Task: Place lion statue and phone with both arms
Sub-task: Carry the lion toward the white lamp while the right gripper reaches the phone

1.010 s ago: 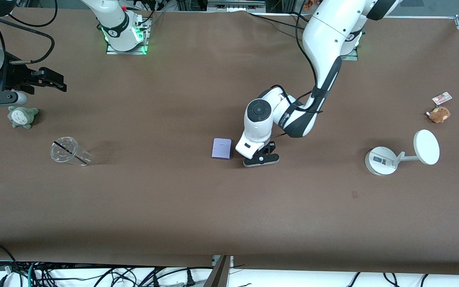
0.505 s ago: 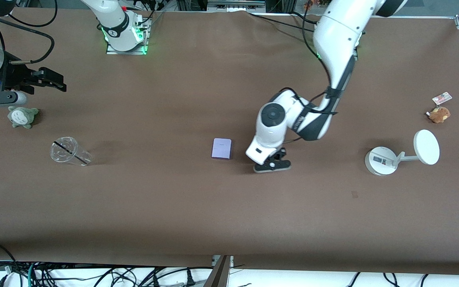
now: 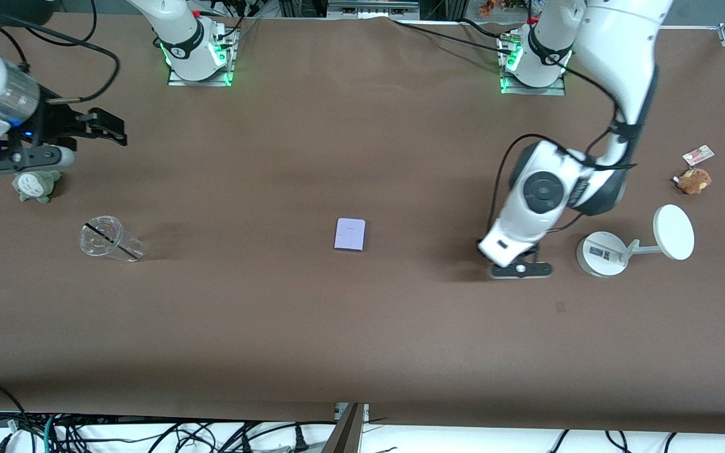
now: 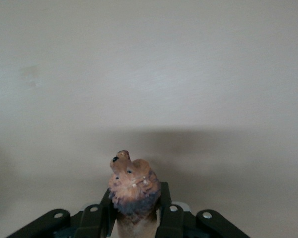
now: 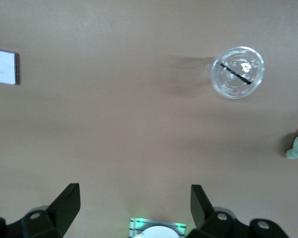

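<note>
The lion statue (image 4: 133, 187), a small orange-brown figurine with a darker mane, shows in the left wrist view with my left gripper (image 4: 135, 199) shut on its body. In the front view my left gripper (image 3: 520, 269) hangs low over bare table beside the white stand, and its hand hides the lion. The phone (image 3: 350, 234), a flat pale lavender rectangle, lies alone at mid-table and also shows as the phone (image 5: 2, 66) in the right wrist view. My right gripper (image 3: 111, 128) is open and empty over the table at the right arm's end, by the grey-green plush; right gripper (image 5: 135, 193).
A white round-based stand (image 3: 601, 253) with a disc (image 3: 673, 231) sits at the left arm's end. A brown plush (image 3: 694, 180) with a card tag (image 3: 697, 153) lies farther from the front camera than the stand. A clear cup (image 3: 111, 239) and the grey-green plush (image 3: 35, 184) lie at the right arm's end.
My left arm has carried the lion statue away from beside the phone toward the left arm's end, up to the white stand. My right arm has shifted slightly toward mid-table.
</note>
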`<state>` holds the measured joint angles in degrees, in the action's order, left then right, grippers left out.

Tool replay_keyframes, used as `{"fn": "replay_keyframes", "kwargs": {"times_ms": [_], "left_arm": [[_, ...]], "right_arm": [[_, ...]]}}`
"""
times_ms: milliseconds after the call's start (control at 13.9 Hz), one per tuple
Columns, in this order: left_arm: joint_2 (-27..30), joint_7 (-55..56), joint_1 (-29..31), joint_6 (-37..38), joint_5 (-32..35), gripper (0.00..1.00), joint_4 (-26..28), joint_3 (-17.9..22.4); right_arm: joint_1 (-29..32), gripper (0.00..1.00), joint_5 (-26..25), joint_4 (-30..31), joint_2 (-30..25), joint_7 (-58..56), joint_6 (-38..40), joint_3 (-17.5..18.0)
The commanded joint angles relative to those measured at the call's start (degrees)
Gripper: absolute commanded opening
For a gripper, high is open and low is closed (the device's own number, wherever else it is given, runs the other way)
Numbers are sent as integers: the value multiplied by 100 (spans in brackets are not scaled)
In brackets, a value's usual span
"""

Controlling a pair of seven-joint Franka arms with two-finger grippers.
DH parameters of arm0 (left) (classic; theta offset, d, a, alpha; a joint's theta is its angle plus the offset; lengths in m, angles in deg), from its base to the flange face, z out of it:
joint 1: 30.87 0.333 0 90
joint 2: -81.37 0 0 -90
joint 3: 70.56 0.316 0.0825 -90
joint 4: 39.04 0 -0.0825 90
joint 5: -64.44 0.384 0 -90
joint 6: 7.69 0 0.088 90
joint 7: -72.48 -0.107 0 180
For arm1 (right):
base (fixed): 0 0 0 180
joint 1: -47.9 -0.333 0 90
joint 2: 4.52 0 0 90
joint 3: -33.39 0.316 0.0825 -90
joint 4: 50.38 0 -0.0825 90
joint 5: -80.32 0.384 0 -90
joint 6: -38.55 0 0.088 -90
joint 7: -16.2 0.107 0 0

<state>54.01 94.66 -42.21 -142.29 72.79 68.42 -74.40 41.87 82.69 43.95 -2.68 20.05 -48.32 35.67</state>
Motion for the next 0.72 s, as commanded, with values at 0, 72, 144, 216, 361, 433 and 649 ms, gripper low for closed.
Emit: {"fn": "replay_keyframes", "kwargs": {"times_ms": [0,72,144,216,361,433,649], "left_arm": [[380,-661,473,-13,-246,0,529,-29],[380,-741,605,-13,-246,0,547,-20],[372,-785,710,-22,-246,0,574,-11],[363,-855,798,-31,-246,0,574,23],[328,-1048,930,-48,-264,0,583,76],[310,-1093,1009,-57,-325,0,591,76],[144,-1172,1098,-363,-334,0,705,85]], "right_arm": [[-581,98,-52,-240,360,738,-171,-8],[-757,98,-17,-240,474,1062,-337,-8],[-950,98,-8,-240,615,1413,-548,-8],[-1187,98,-8,-240,773,1617,-707,-8],[-1575,98,-17,-363,1142,1864,-892,-8],[-1759,98,-17,-424,1352,2074,-1015,-8],[-2190,98,-8,-661,2072,2698,-1699,-8]]}}
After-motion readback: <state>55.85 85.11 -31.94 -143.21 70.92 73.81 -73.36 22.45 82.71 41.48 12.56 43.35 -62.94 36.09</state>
